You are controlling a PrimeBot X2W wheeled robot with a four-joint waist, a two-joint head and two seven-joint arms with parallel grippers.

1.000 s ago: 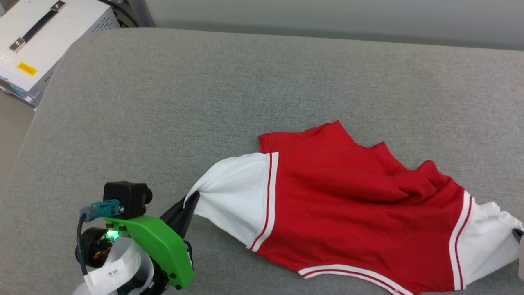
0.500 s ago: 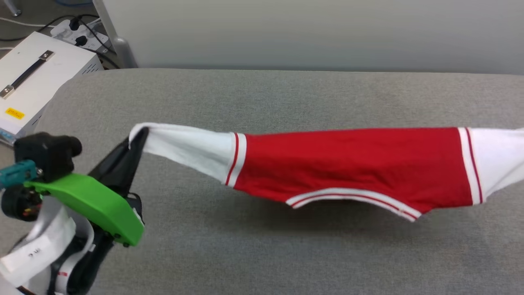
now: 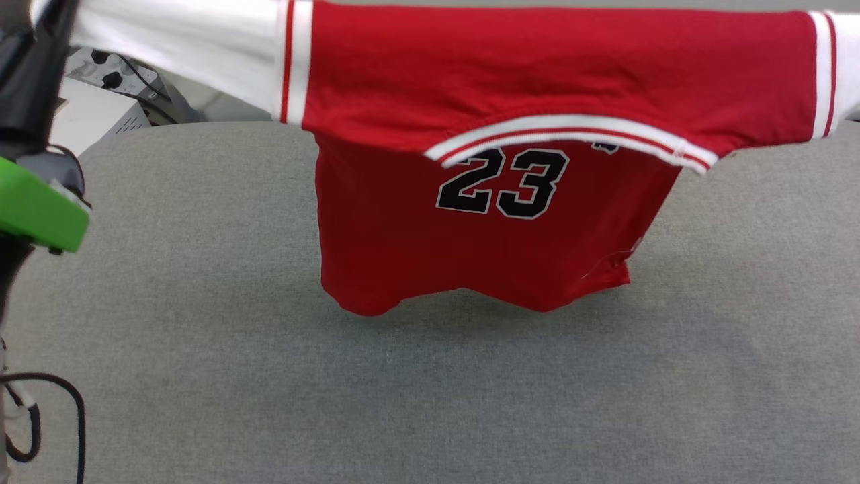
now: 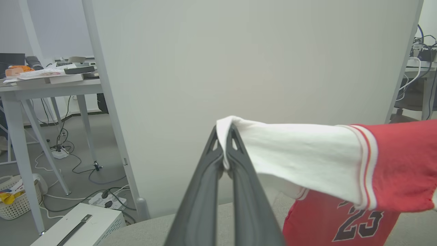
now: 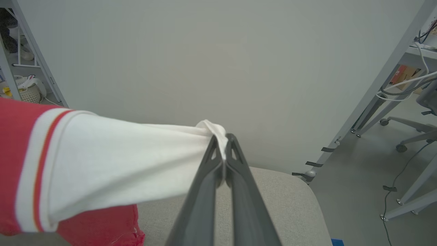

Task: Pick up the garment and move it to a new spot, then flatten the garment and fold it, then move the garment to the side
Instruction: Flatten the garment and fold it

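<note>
Garment: up in the air now! The garment [image 3: 484, 74] is strung sideways between both arms, its red body drooping over the grey cushion [image 3: 430, 390].
Left gripper: the left gripper [image 4: 224, 131] has its fingers pressed together, pinching the very tip of one white sleeve [image 4: 293, 153].
Right gripper: same story. The right gripper [image 5: 223, 138] is clamped onto the bunched end of the other sleeve [image 5: 119, 167].
Collar: the striped neckline [image 3: 571, 138] sags forward, with the number 23 [image 3: 504, 185] showing just under it.
Hem: the hem [image 3: 463, 296] hangs close over the cushion; whether it brushes the fabric, I cannot tell.
Step in hand: looks like the carry to a new spot, with flattening and folding not yet begun.
Doing it well: carry with both arms level and evenly spaced, so the shoulder line stays taut without extra pull. Those are thin pinches on sleeve tips, and a tug apart could slip one.
Set-down: let the hem land first, then draw the sleeves away from it so the body rolls out flat rather than heaping.
Watch: the white box [image 3: 94, 114] sits past the cushion's left corner. Land well inside the edge.
</note>
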